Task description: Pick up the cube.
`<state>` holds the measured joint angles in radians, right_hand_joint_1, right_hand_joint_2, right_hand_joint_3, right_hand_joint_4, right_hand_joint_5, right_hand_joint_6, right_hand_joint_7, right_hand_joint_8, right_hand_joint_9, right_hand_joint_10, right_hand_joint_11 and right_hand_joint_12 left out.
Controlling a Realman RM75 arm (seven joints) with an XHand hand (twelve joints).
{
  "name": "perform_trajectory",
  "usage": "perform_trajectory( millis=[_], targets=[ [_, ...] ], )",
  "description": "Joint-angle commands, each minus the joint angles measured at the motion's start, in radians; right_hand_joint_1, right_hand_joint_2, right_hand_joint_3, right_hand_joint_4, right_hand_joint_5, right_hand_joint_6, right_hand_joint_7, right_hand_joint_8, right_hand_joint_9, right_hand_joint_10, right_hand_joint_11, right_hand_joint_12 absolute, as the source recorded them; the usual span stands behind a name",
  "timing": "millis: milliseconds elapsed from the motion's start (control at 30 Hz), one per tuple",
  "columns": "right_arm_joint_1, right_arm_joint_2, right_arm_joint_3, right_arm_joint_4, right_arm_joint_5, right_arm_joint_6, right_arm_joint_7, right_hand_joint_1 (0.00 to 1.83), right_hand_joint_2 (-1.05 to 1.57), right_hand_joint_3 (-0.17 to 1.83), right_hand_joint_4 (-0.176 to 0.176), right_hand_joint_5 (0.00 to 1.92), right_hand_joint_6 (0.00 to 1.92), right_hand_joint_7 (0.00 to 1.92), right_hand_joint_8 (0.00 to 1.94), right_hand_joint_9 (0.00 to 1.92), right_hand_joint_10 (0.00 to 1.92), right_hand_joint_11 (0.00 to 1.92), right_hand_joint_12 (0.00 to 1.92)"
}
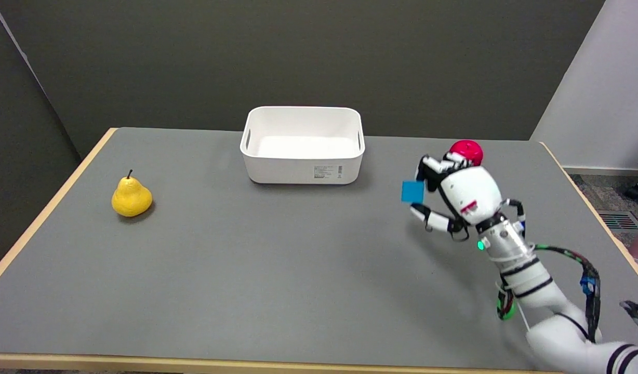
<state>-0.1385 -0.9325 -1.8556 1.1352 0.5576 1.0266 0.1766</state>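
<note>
The right hand (462,195) pinches the blue cube (413,191) between thumb below and fingers above, the cube at the hand's left side and apparently lifted clear of the grey table (277,259). The red apple (466,150) sits just behind the hand and the white bin (302,144) lies farther left; open tabletop stretches near and left.

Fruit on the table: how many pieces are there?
2. A yellow pear sits near the table's left edge, and a pink apple sits far right, partly hidden behind the robot's right hand. The white bin looks empty.
</note>
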Motion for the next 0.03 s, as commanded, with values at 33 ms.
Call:
perform_trajectory(
  millis=[33],
  targets=[
    [0.324, -0.003, 0.028, 0.206, 0.003, -0.310, -0.218, 1.20, 0.93, 0.61, -0.103, 0.69, 1.44, 0.90, 1.45, 0.86, 1.58, 0.50, 1.92]
  ],
)
